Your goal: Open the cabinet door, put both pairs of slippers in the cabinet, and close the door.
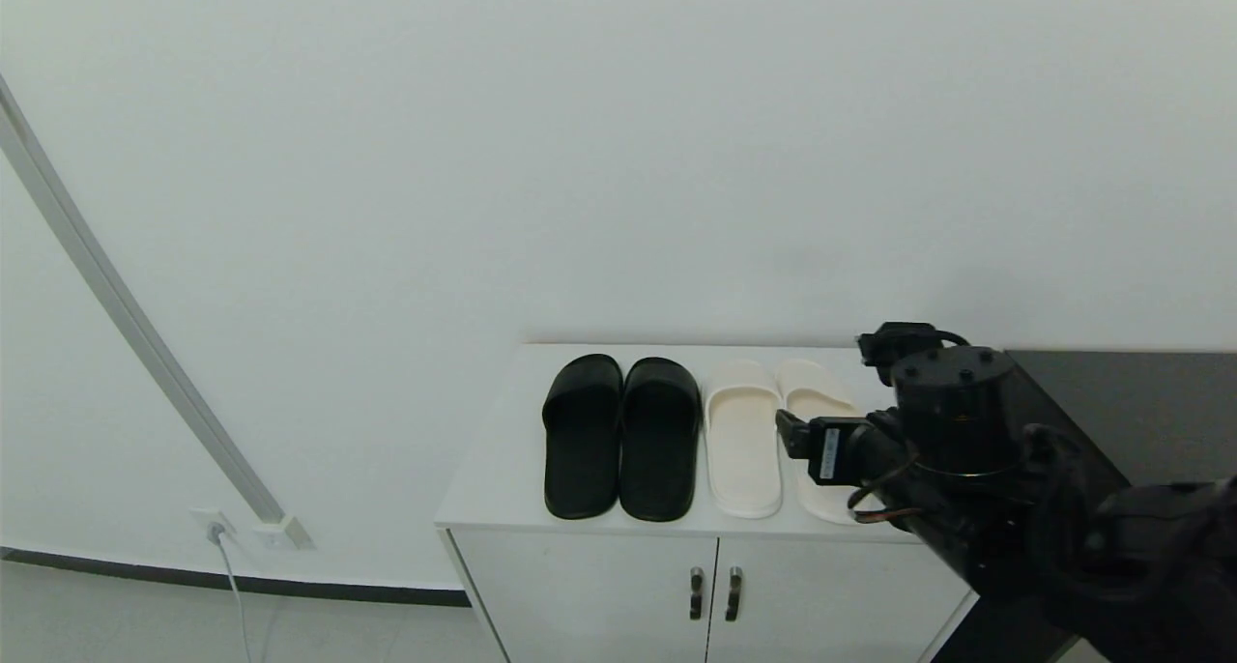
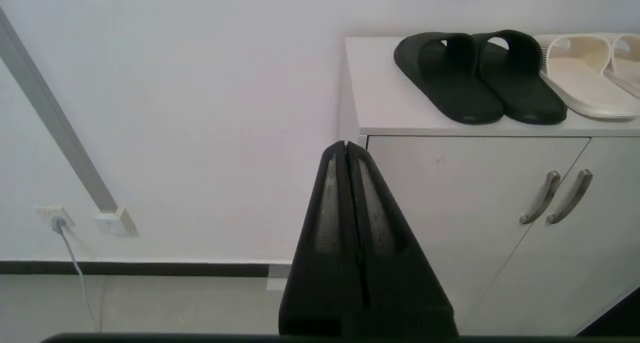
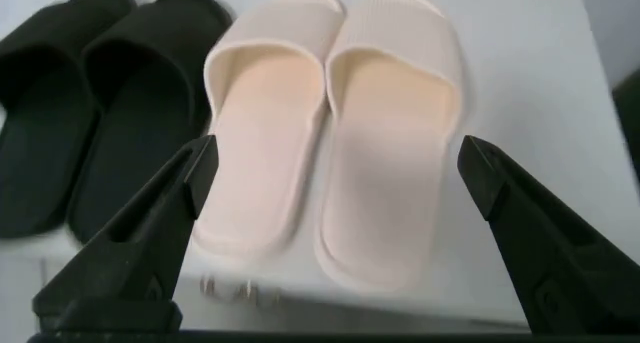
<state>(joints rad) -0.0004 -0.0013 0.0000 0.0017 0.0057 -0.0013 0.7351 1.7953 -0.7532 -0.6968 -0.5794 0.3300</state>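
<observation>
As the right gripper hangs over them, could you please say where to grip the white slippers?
Probably from above, mid-length, squeezing the right-hand one's outer edges: the white slippers lie flat, side by side and touching, and the open right gripper can't span both.

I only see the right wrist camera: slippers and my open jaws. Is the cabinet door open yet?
Observer: No. Both cabinet doors are shut, their handles side by side in the middle.
Operator: Where's my other arm?
Observer: The left gripper sits a little higher than the cabinet top, off its left front corner, jaws shut on nothing.
Operator: Anything down by the floor?
Observer: A wall socket with a cable plugged in, on the wall farther left.
</observation>
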